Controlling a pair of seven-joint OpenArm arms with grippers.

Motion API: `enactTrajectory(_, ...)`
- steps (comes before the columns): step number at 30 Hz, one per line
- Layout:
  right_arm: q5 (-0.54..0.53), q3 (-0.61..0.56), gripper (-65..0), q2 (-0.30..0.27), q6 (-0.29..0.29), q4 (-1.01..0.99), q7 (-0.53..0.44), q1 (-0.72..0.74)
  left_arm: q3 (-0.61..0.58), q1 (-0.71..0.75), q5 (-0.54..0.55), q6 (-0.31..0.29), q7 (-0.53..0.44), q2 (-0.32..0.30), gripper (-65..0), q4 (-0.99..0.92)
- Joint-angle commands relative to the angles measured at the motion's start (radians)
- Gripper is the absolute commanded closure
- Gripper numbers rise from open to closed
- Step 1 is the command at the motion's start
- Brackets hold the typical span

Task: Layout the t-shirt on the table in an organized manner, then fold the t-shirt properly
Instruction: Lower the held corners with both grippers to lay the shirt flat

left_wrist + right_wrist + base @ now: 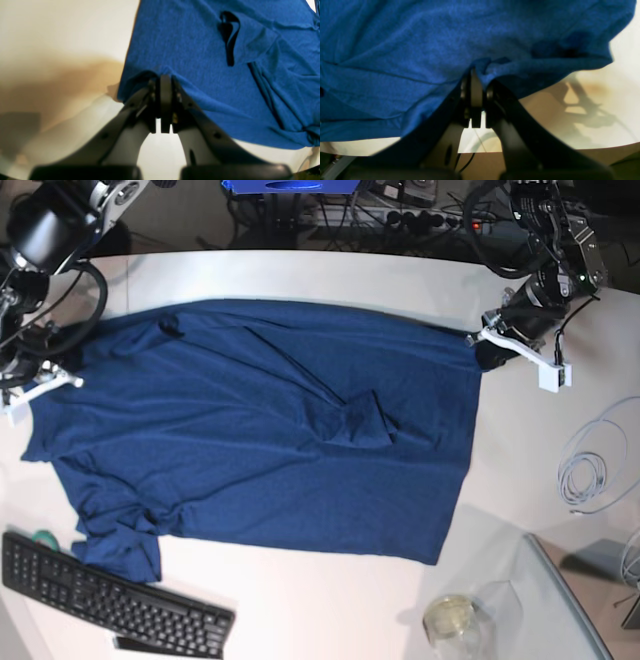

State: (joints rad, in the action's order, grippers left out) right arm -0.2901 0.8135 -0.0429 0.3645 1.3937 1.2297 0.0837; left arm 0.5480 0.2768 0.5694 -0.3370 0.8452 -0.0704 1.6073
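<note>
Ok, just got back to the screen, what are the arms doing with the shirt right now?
Both arms have the t-shirt pinched at opposite edges. The left gripper is shut on one edge, the right gripper on the other, and the shirt lies spread across the white table. It is mostly flat but has wrinkles in the middle, and one sleeve is bunched near the keyboard. No fold has been made yet.

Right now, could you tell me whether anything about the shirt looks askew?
Yes. The t-shirt is not flat: a raised fold bunches near its middle, and the sleeve by the keyboard is crumpled. Both pincers clamp its edges.
</note>
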Motion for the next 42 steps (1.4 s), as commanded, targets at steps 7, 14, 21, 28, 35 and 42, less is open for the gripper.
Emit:
enactTrajectory(7, -0.011, -0.003, -0.2, -0.041, -0.006, -0.072, -0.095, 0.034, 0.004, -0.054, 0.013, 0.000, -0.019, -0.013, 0.0, -0.040)
enactTrajectory(14, -0.011, -0.001, -0.2, -0.041, -0.008, -0.113, -0.135, 0.052, 0.001, -0.075, 0.013, 0.000, -0.022, -0.015, 0.0, -0.094)
enactTrajectory(21, -0.011, 0.000, -0.2, -0.041, -0.063, -0.107, -0.146, 0.051, 0.005, -0.083, 0.013, 0.000, -0.022, -0.016, 0.0, -0.095)
enactTrajectory(28, -0.011, 0.000, -0.2, -0.041, -0.066, -0.107, -0.146, 0.051, 0.005, -0.098, 0.013, 0.000, -0.022, -0.016, 0.0, -0.095)
enactTrajectory(35, -0.016, 0.002, -0.3, -0.039, -0.066, -0.106, -0.146, 0.051, 0.001, -0.106, 0.013, 0.000, -0.022, -0.016, 0.0, -0.095)
enactTrajectory(42, -0.021, 0.002, -28.4, 0.001, -0.061, 0.040, -0.163, 0.012, 0.004, -0.106, 0.013, 0.002, -0.022, -0.018, 0.0, -0.095)
